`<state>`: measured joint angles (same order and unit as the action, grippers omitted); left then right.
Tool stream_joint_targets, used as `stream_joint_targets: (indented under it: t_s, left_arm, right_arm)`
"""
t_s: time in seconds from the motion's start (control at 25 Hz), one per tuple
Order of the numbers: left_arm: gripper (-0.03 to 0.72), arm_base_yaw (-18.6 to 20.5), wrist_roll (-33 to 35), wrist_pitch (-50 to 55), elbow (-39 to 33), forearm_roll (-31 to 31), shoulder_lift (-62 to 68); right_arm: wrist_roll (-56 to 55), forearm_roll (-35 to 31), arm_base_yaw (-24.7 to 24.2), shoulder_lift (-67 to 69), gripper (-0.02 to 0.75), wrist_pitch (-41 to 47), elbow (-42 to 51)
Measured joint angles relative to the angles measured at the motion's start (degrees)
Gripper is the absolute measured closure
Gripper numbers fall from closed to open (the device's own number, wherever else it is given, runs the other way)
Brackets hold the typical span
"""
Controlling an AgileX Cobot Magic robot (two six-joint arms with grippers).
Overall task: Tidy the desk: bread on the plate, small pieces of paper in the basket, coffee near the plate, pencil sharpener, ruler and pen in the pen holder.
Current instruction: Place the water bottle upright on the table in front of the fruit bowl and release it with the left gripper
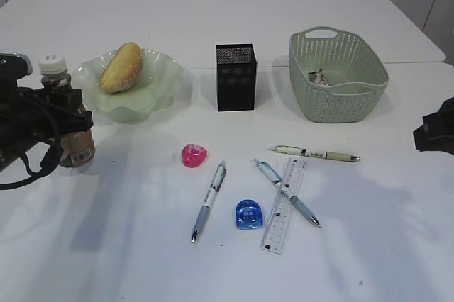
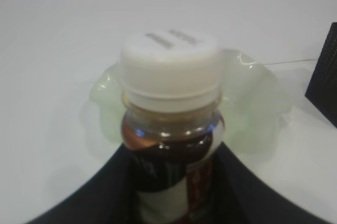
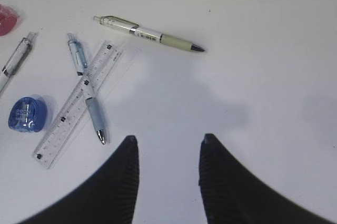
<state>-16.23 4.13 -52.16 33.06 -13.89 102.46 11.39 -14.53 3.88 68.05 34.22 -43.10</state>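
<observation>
1. Outside, at the left edge: left gripper (image 1: 60, 121) clamped on coffee bottle (image 1: 69, 126), upright beside the plate (image 1: 159, 79) bearing bread (image 1: 122, 66); pen holder (image 1: 235, 76) and basket (image 1: 339, 75) behind.
2. Left wrist: white cap (image 2: 169, 61) between dark jaws, plate just beyond.
3. Right wrist: right gripper (image 3: 168, 148) parted, gripping nothing, above bare desk (image 3: 263, 103); blue pen (image 3: 87, 87) lying across ruler (image 3: 79, 103).

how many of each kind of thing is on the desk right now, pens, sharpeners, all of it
pens: 3 (white, blue over the ruler, olive-grip)
pencil sharpeners: 2 (pink, blue)
ruler: 1
bread: 1
plate: 1
pen holder: 1
basket: 1
coffee: 1
total: 11
</observation>
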Motion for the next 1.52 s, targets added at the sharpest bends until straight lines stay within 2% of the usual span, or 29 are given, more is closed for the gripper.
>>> stream_joint_targets:
  t_s: [0.6,1.52]
  left_arm:
    - [0.422,0.0,-0.9,-9.8,0.0,-0.1,6.0]
    - [0.423,0.0,-0.9,-10.1,0.2,2.4,9.0]
  right_arm:
    - [0.3,0.0,0.0,0.0,0.422,-0.1,0.0]
    - [0.8,-0.3,0.0,0.0,0.422,-0.1,0.0]
